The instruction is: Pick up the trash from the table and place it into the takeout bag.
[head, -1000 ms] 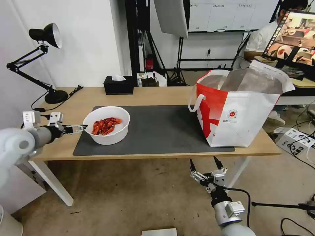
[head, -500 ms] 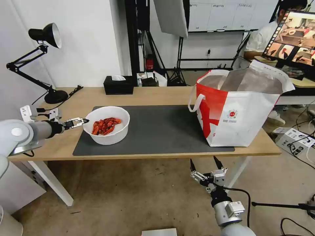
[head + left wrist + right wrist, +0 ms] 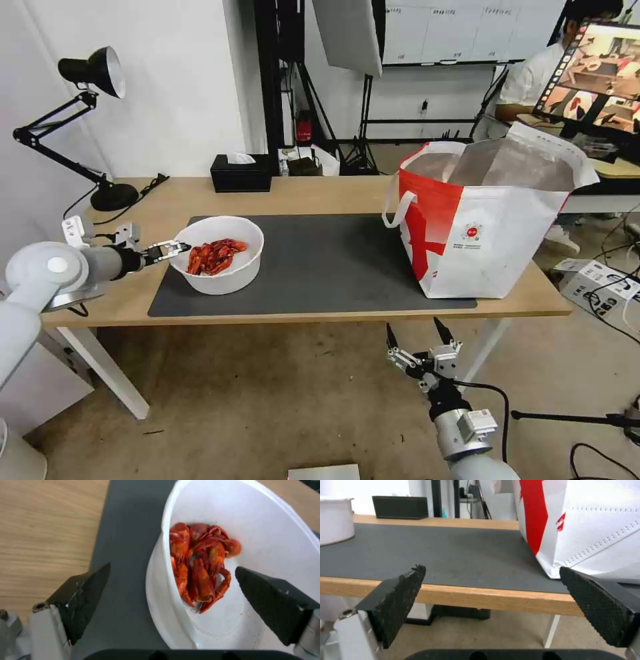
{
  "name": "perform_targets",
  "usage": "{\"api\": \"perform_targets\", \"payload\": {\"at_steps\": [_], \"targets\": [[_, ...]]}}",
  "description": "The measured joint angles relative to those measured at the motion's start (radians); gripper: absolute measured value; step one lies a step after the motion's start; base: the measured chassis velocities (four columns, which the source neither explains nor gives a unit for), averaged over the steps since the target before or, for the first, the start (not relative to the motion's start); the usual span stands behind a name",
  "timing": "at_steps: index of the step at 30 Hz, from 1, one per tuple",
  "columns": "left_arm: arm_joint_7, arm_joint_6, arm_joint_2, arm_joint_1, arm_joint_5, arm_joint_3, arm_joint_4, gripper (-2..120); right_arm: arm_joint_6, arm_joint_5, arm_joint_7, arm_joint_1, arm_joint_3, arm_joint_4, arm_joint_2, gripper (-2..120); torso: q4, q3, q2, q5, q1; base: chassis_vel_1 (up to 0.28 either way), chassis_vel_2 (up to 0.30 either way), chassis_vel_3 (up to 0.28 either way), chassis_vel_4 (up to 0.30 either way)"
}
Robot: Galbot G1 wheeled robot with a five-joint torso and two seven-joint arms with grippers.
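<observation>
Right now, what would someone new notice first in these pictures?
Probably the white bowl of red crayfish shells at the left end of the dark mat, with the left gripper open astride its near rim, one finger inside and one outside. Next, the big white-and-red takeout bag standing open at the table's right end. The right gripper hangs open below the table edge.

The left gripper (image 3: 175, 250) sank and advanced until its spread fingers straddled the white bowl's (image 3: 223, 275) near rim, seemingly without contact.
</observation>
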Motion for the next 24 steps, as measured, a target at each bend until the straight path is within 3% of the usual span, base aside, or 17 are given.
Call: {"api": "perform_targets", "payload": {"at_steps": [8,24], "targets": [[-0.04,-0.001,-0.021,-0.026,0.006,0.025,0.017,71,0.0,0.0,0.0,0.0,0.0,0.0,0.0,100,-0.0001,0.0,0.0,0.0,0.0,0.0,0.0,0.0,0.0],[-0.061,-0.002,-0.027,-0.007,0.006,0.019,0.002,17,0.0,0.0,0.0,0.0,0.0,0.0,0.0,100,0.0,0.0,0.0,0.0,0.0,0.0,0.0,0.0,0.0]]}}
